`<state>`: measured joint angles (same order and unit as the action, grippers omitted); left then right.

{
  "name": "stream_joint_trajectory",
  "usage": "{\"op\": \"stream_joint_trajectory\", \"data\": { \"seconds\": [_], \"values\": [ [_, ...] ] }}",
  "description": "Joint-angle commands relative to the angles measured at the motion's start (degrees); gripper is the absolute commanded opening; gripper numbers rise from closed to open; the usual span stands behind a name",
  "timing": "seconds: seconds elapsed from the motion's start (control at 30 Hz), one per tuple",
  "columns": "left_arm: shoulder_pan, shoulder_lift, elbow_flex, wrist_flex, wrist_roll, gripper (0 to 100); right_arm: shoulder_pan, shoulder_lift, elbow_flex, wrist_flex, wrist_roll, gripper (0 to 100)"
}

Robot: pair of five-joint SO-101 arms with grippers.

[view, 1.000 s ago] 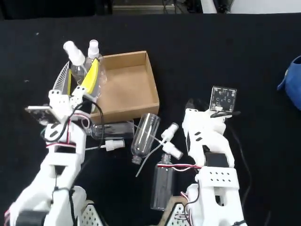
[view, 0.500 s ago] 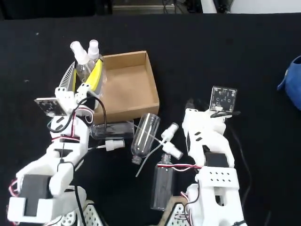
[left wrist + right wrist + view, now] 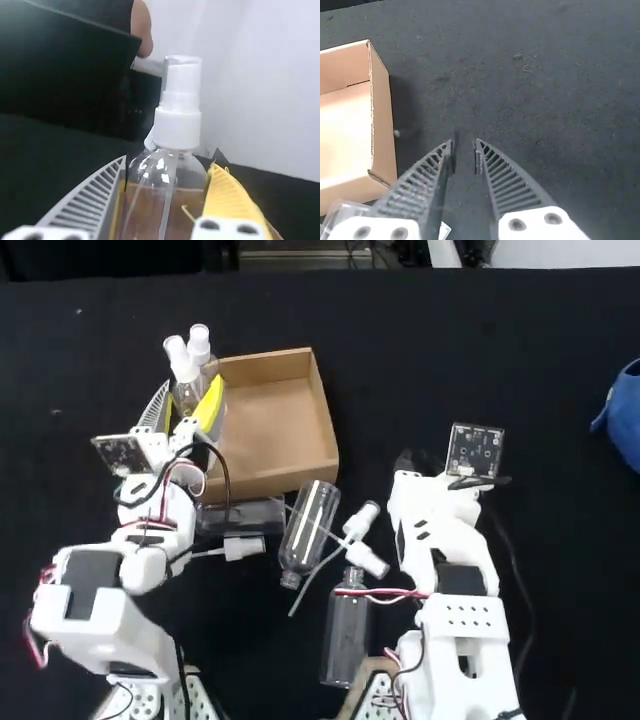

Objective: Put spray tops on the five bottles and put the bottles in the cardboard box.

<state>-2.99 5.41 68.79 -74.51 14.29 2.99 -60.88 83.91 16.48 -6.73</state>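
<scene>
While it stays gripped, bottle [image 3: 187, 397] neared box [image 3: 272, 478].

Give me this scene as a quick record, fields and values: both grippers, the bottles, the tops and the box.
left gripper: shut on a bottle, at the box's left wall
held bottle: upright, spray top on
second bottle: spray top on, close beside the held one
bare bottles: three, no tops, lying on the table in front of the box
loose tops: three, among the bare bottles
box: open, second bottle inside
right gripper: slightly open, empty, above the table
</scene>
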Motion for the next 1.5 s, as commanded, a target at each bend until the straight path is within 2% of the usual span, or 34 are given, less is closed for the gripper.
{"op": "stream_joint_trajectory", "data": {
  "seconds": [0.0,0.1,0.27,1.07,1.13,1.33,1.47],
  "values": [
    [-0.31,7.21,-3.74,-15.74,-0.09,3,-1.32,-1.89,-0.75,-2.11,0.18,4.7],
    [-0.13,14.07,-5.67,-20.48,-0.18,3,-1.32,-1.89,-0.75,-2.11,0.18,4.7],
    [-0.75,21.45,-9.98,-21.45,-0.18,3,-1.32,-1.89,-0.75,-2.11,0.18,4.7],
    [-0.57,22.15,-8.13,-21.45,-0.26,4,-1.05,-1.89,-0.40,-4.48,0.18,4.7],
    [-0.75,22.15,-8.22,-21.45,-0.26,7,-1.23,-1.89,-0.40,-4.48,0.18,4.7],
    [-0.75,22.15,-8.13,-21.45,-0.26,27,-1.05,-1.89,-0.40,-4.48,0.18,4.7],
    [-0.75,22.15,-8.04,-21.45,-0.26,29,-0.97,-1.89,-0.31,-4.40,0.18,4.7]
  ]
}}
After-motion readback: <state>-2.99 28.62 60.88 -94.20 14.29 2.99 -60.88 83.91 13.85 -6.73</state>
